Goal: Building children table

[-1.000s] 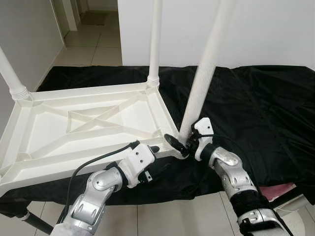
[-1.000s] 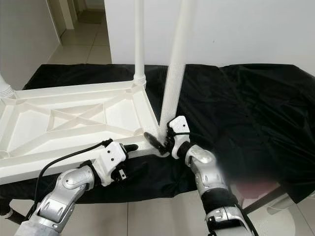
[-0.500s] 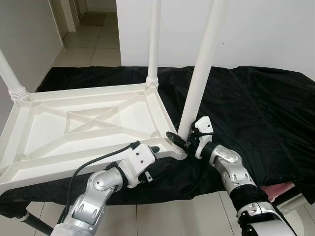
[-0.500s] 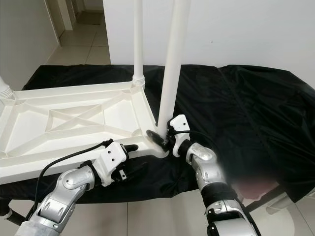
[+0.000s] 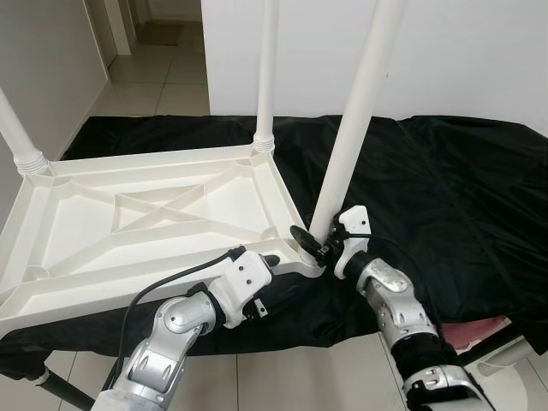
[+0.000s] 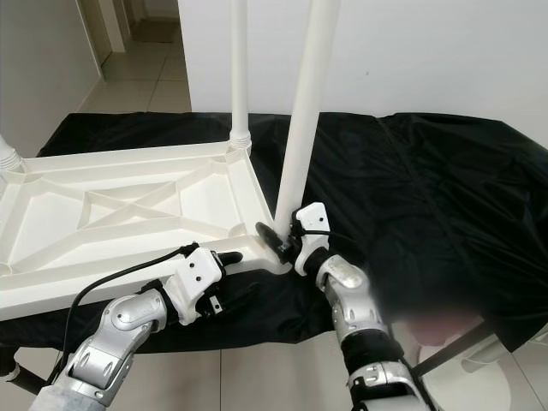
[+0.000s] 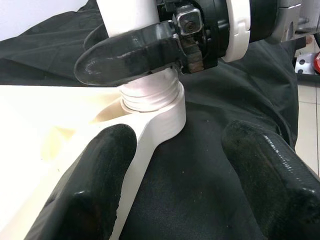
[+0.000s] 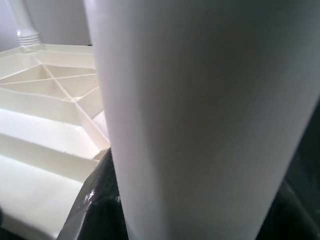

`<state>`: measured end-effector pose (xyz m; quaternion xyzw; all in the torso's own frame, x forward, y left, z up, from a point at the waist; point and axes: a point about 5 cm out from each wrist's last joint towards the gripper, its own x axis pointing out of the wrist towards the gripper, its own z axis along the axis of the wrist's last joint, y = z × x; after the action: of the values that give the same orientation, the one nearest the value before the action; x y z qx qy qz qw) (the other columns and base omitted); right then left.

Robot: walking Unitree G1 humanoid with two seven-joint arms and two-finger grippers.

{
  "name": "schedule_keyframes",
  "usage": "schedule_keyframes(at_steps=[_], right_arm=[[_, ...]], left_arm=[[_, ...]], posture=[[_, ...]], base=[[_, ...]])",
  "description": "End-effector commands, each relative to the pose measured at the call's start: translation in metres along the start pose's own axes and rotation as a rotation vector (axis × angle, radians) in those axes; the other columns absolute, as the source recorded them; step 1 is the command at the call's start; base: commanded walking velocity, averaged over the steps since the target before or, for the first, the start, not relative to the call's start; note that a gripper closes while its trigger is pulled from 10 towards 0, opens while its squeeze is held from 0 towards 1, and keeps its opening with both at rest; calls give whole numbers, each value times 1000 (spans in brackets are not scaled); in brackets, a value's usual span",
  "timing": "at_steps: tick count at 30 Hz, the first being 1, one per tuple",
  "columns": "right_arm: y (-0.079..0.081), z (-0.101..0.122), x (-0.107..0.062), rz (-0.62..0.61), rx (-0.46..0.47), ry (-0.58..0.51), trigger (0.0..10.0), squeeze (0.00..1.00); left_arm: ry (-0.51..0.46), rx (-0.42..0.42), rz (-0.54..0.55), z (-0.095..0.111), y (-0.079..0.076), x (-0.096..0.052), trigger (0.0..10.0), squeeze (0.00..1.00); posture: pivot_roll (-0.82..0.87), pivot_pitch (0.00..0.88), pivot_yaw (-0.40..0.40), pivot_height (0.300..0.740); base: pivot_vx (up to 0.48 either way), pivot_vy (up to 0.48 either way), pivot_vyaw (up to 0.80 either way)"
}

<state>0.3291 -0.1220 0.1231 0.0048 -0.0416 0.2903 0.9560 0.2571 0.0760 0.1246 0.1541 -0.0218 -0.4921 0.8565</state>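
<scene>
Right now my right gripper [image 5: 318, 248] is clamped around the bottom of the white leg [image 5: 353, 137], which stands almost straight up in the corner socket [image 7: 160, 112] of the upside-down table top [image 5: 145, 214]. My left gripper [image 7: 175, 165] waits wide open just beside that corner.

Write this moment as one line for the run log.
right gripper: shut on table leg at corner socket | left gripper: open, at tabletop edge | two other legs upright

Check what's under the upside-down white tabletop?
The tabletop lies on a black cloth that drapes over the edge; tiled floor shows below. What carries the cloth is covered, apart from dark bars at the near left and near right corners.
</scene>
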Motion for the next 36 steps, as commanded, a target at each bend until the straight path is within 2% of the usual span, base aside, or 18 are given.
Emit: schedule_keyframes(at_steps=[1,3,5,8,9,10,12,15,17,18,19,20,21,23,24,35,36], right_arm=[[0,0,-2,-80,29,-14,10000,0],[0,0,-3,-109,30,-20,10000,0],[2,-1,-6,-204,40,-14,10000,0],[2,-1,-6,-204,40,-14,10000,0],[4,-2,-8,-260,58,-5,10000,0],[4,-2,-8,-260,58,-5,10000,0],[8,-5,-9,-370,69,34,10000,0],[11,-6,-10,-433,72,47,10000,0],[6,-18,-14,-651,78,161,10000,0],[6,-18,-14,-651,78,161,10000,0],[6,-19,-16,-731,60,173,10000,0],[6,-19,-16,-731,60,173,10000,0],[17,-17,-11,-724,76,140,10000,0],[17,-17,-11,-724,76,140,10000,0],[22,-15,-8,-688,86,122,10000,0],[33,-7,-5,-586,124,84,10000,0],[33,-5,-4,-584,116,79,10000,1000]], left_arm=[[2,3,83,-1,4,2,10000,0],[1,2,83,-2,3,2,10000,0],[1,-1,80,-2,1,2,10000,0],[1,-1,80,-2,1,2,10000,0],[1,-2,75,-3,0,2,10000,0],[1,-2,75,-3,0,2,10000,0],[0,-3,68,-3,-1,3,10000,0],[-1,-3,65,-3,-2,3,10000,0],[1,-5,62,-4,-3,4,10000,0],[1,-5,62,-4,-3,4,10000,0],[1,-7,61,-4,-3,4,10000,0],[1,-7,61,-4,-3,4,10000,0],[-2,-11,65,-4,-4,5,10000,0],[-2,-11,65,-4,-4,5,10000,0],[-3,-14,65,-4,-5,5,10000,0],[-6,-13,66,-5,-5,8,10000,0],[-7,-12,66,-5,-4,8,10000,0]], posture=[[21,0,-38,740],[21,0,-38,740],[17,0,-37,740],[17,0,-37,740],[14,0,-33,740],[14,0,-33,740],[13,0,-36,740],[7,0,-35,740],[7,0,-35,740],[7,0,-35,740],[7,0,-35,740],[7,0,-35,740],[7,0,-35,740],[7,0,-35,740],[11,0,-41,740],[8,0,-44,740],[8,0,-44,740]], base=[[0,0,0],[0,0,0],[0,0,0],[0,0,0],[0,0,0],[0,0,0],[0,0,0],[0,0,0],[0,0,0],[0,0,0],[0,0,0],[0,0,0],[0,0,0],[0,0,0],[0,0,0],[0,0,0],[0,0,0]])
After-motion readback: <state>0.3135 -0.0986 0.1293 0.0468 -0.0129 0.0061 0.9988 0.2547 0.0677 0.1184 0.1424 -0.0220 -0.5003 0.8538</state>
